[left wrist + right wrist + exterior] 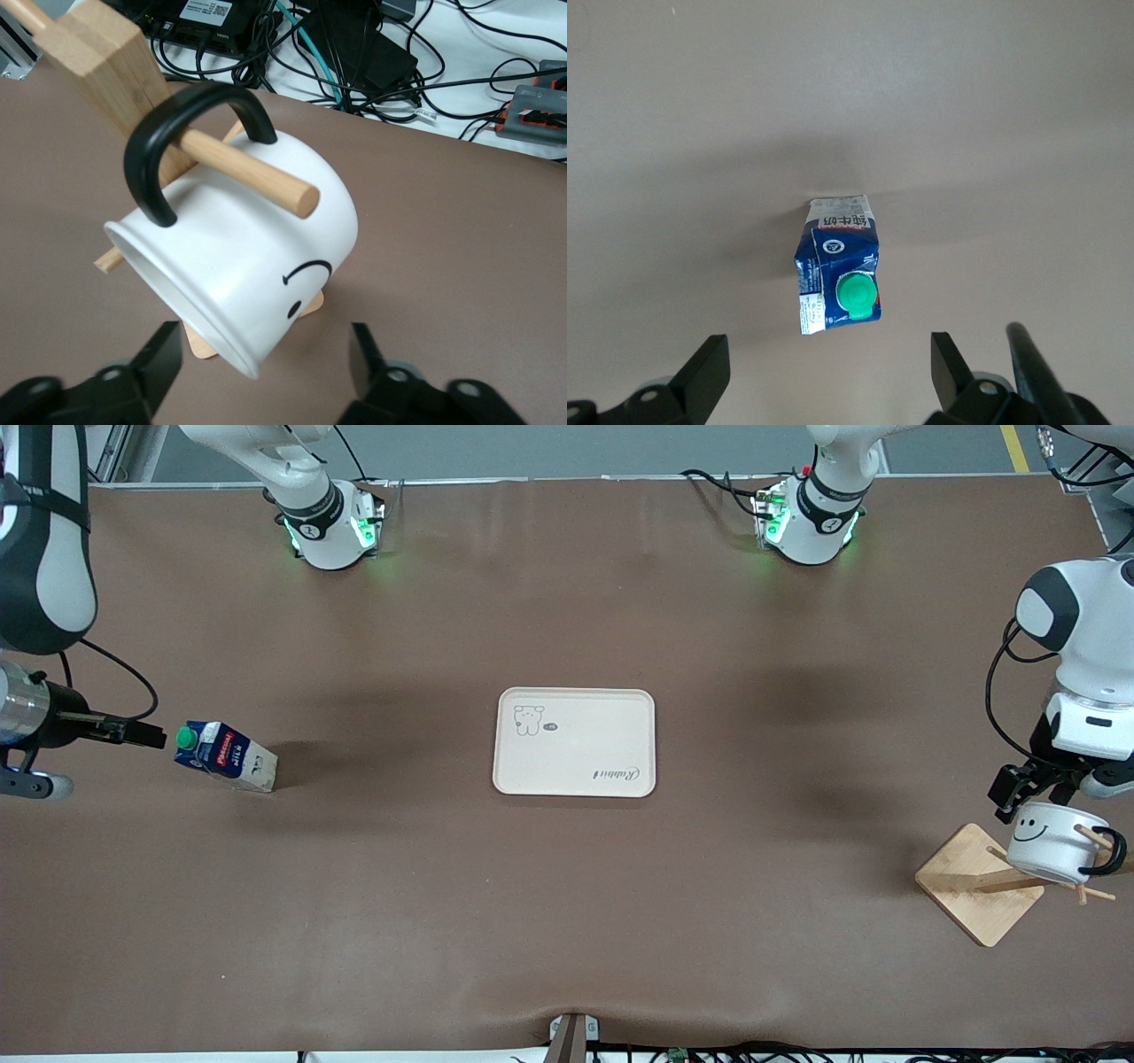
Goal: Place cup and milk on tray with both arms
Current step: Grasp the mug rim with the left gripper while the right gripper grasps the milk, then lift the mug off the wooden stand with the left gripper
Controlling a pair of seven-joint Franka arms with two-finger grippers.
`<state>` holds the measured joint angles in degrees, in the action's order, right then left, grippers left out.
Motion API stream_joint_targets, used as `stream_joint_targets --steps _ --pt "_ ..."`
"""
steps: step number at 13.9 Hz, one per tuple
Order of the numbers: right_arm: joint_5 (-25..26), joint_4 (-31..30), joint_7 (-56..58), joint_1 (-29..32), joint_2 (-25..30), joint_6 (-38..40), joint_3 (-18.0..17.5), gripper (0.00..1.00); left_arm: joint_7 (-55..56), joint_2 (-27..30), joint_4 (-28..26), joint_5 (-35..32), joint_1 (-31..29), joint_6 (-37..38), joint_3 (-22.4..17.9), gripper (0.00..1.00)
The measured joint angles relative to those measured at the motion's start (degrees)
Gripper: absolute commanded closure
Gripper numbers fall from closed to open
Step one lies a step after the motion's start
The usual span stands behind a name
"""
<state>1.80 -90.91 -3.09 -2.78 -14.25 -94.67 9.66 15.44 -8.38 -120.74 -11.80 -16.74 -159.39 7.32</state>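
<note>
Still at the reach-in step: left gripper wide open just short of the cup hanging on the rack peg, right gripper gaping above the milk, tray bare, next closing in squarely.

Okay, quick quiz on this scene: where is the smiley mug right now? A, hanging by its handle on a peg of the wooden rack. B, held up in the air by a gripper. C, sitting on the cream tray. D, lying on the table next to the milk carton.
A: the mug hangs by its black handle on a peg of the wooden rack, with the open left gripper close to its rim and not touching it.
</note>
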Motion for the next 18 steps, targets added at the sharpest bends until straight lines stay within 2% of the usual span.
stream_joint_targets --steps 2,6,9,14,18 --pt "0.0 -1.79 0.0 0.03 -0.37 -0.81 0.0 0.0 -0.27 -0.03 0.08 -0.17 0.0 0.0 0.0 0.54" --pt "-0.31 -7.04 -0.01 0.56 -0.54 -5.52 0.05 0.0 -0.29 -0.31 0.1 -2.45 0.0 0.0 0.0 0.71" --pt "-0.82 -11.31 0.03 1.19 -0.64 -10.62 0.1 0.0 -0.33 -0.43 0.1 -3.54 0.01 0.0 0.05 0.78" --pt "-1.01 -15.84 0.02 1.15 -0.67 -16.31 -0.05 0.0 -0.63 -0.46 0.16 -3.79 0.47 -0.27 0.5 0.98" --pt "-1.3 -18.17 0.02 1.24 -0.67 -18.13 -0.01 0.0 -0.77 -0.54 0.21 -3.84 0.85 -0.36 1.55 1.0"
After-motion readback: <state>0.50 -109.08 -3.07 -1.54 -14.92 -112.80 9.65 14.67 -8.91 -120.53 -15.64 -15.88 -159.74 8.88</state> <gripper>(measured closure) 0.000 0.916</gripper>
